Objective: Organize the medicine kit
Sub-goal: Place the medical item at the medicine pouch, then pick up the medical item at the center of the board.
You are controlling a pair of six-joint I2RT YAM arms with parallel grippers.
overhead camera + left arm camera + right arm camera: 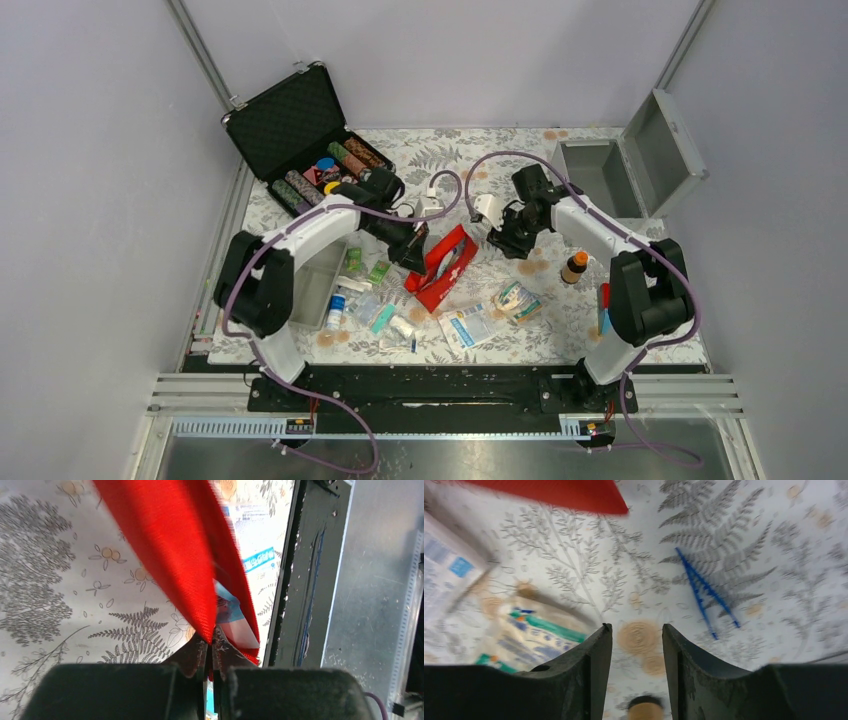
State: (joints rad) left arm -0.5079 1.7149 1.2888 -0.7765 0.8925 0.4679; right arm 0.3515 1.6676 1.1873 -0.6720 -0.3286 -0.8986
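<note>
Pinching red fabric first-aid pouch (447, 262) by one edge in clenched left gripper (210, 641). Hovering right gripper (636, 630) released, empty. Find silver-grey hinged-lid metal medicine kit (592, 178) at two o'clock, lid up. Next, likely: picking up the blue tweezers, needing a clean pinch.

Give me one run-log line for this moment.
left gripper: shut on red pouch edge | right gripper: open, empty, over table near blue tweezers | medicine kit: lid open
</note>
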